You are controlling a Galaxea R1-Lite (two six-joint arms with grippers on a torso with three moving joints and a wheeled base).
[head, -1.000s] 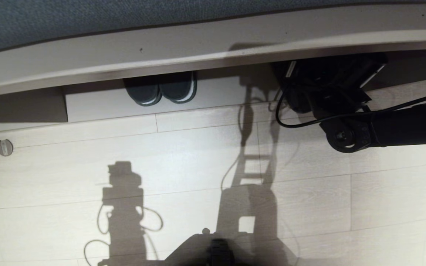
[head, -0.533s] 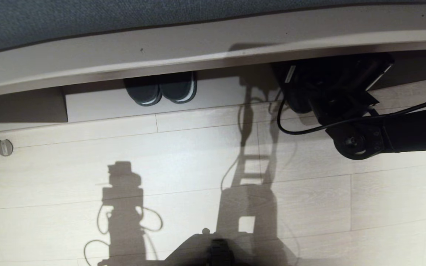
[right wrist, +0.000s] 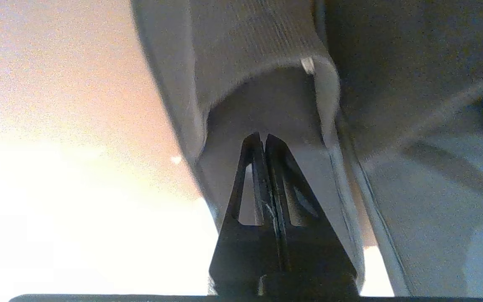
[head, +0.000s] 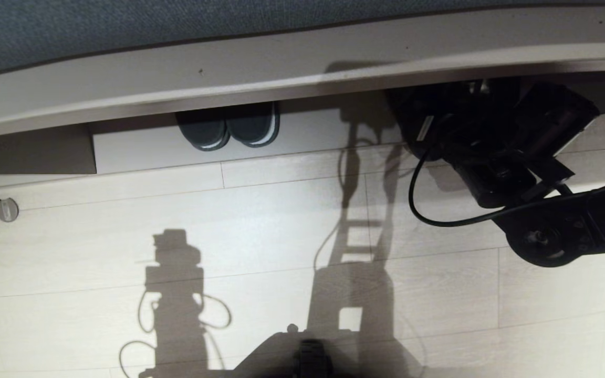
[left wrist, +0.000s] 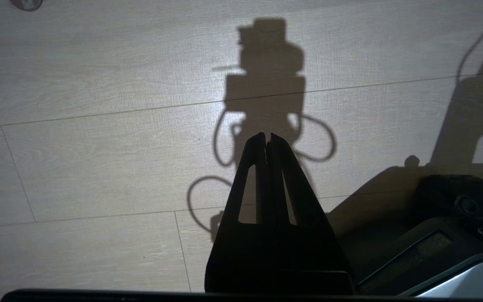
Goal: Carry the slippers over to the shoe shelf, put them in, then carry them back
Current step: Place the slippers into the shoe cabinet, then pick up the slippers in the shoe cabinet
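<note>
Here my right gripper [right wrist: 264, 138], jaws clenched empty, points lengthwise into a slipper [right wrist: 262, 84] just ahead under its strap.

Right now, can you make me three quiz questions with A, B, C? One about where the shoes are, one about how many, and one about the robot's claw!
1. Where are the dark slippers with the white stripe?
A. Out on the open floor
B. Tucked under the top board of the shoe shelf
C. In a gripper

2. How many of them show?
A. One
B. Two
C. Four

3. What is the left gripper doing?
A. It is wide open
B. It is shut and empty
C. It is holding a slipper

Answers:
1 B: their ends peek out from under the shoe shelf.
2 B: two sit side by side.
3 B: its tips meet above the bare floor.
</note>
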